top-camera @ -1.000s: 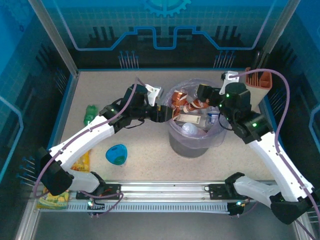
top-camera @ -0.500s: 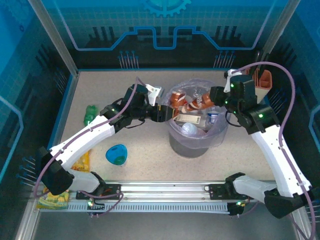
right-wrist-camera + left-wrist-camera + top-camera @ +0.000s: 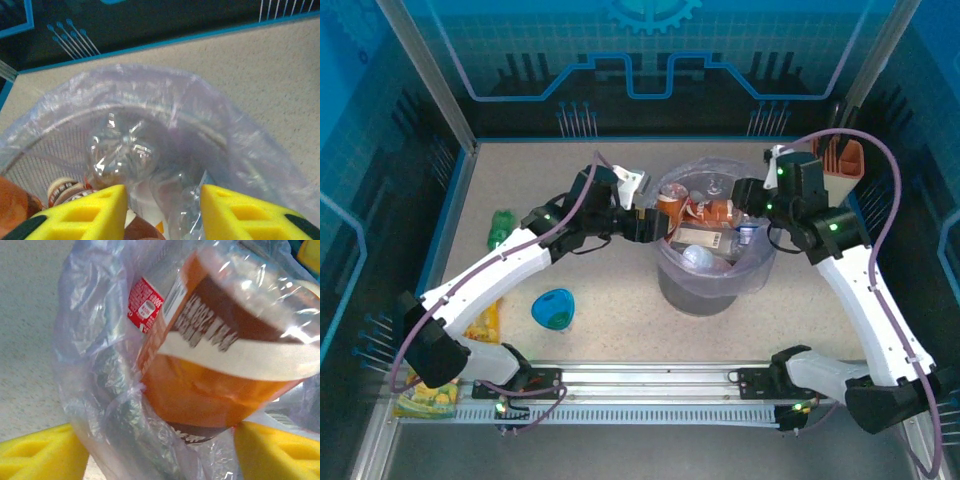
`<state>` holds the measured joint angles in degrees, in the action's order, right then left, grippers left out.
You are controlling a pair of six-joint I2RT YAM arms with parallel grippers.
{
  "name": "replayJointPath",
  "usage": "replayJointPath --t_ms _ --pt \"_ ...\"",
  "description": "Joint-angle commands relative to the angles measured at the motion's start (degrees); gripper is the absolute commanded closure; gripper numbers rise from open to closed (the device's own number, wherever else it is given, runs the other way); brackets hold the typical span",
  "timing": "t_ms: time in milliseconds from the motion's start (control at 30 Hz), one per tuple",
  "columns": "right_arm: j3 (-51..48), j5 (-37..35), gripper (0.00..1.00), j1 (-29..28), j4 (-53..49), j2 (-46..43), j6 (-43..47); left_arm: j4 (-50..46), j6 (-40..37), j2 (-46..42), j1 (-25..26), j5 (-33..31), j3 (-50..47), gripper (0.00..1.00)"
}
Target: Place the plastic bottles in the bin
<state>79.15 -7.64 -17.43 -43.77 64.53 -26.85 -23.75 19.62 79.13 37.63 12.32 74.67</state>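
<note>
Left fingers wide astride orange-labelled bottle; right fingers apart above bin.

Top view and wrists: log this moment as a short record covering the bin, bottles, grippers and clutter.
bin: middle of table, lined with lilac bag
inside: several bottles
outside: green bottle, on table at left
left gripper: open at bin's left rim, brown-labelled bottle just ahead
right gripper: open, empty, above bin's right side
clutter: bowl, packets
</note>
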Motion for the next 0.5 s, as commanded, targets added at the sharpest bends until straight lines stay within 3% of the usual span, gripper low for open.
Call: replayJointPath --t_ms 0,133,267,367,467 --pt "6.1 1.4 0.46 1.3 -1.2 1.0 3.2 -4.4 -3.4 -1.0 0.2 -2.3 5.0 0.16" --pt "8.8 2.7 0.35 1.5 0.3 3.0 4.7 -11.2 -7.5 -2.2 0.0 -5.3 9.6 0.09" --pt "9.3 5.9 0.33 1.6 3.7 4.8 4.8 -17.7 -9.2 -3.3 -2.0 -8.3 13.0 0.08" --pt "9.9 8.3 0.31 1.7 4.9 6.7 5.1 -23.2 -8.7 -4.4 -6.4 -11.9 14.8 0.07" --pt "10.6 10.8 0.30 1.9 5.5 8.3 5.7 -30.1 -8.1 -5.0 -14.7 -16.7 15.5 0.03"
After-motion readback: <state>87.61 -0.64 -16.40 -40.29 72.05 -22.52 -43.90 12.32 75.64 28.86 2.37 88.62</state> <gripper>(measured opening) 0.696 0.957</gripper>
